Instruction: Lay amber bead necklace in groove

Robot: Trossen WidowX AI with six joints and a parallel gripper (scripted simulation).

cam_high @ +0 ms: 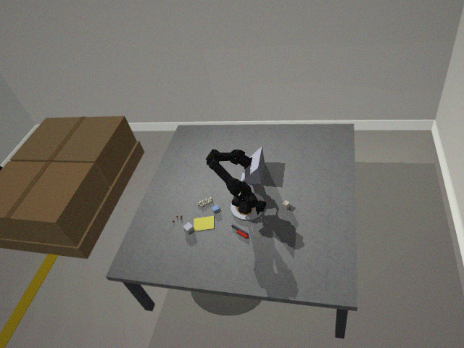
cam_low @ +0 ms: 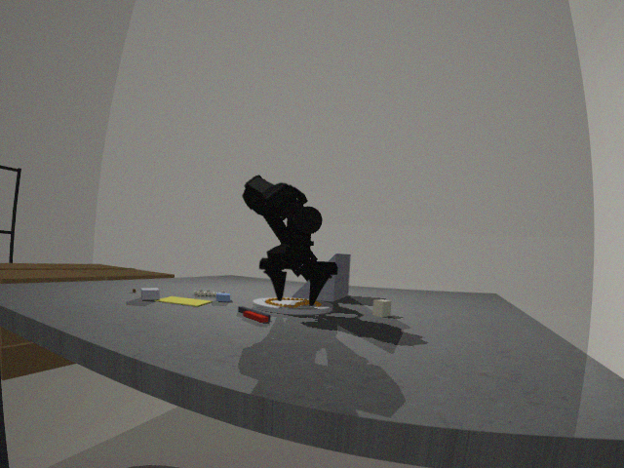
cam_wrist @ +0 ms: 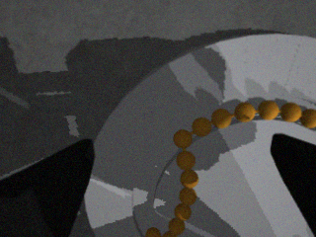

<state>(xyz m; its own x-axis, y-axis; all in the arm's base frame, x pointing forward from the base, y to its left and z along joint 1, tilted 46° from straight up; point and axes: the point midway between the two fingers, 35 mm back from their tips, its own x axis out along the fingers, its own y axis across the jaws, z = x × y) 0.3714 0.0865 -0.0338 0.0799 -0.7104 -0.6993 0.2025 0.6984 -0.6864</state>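
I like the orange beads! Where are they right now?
The amber bead necklace lies curved on the round bead board, between the open gripper's fingers in the wrist view.

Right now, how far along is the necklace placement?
Looks partly done: the amber bead necklace lies on the round bead board, but the beads at the left in the wrist view bend inward, off its groove. In hand: nothing. The gripper is open, its fingers spread either side of the strand, low over the board. Left: lay those beads into the groove, lift clear and check the part of the strand hidden under the arm.

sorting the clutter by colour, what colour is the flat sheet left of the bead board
Yellow. The flat sheet shows best in the top view.
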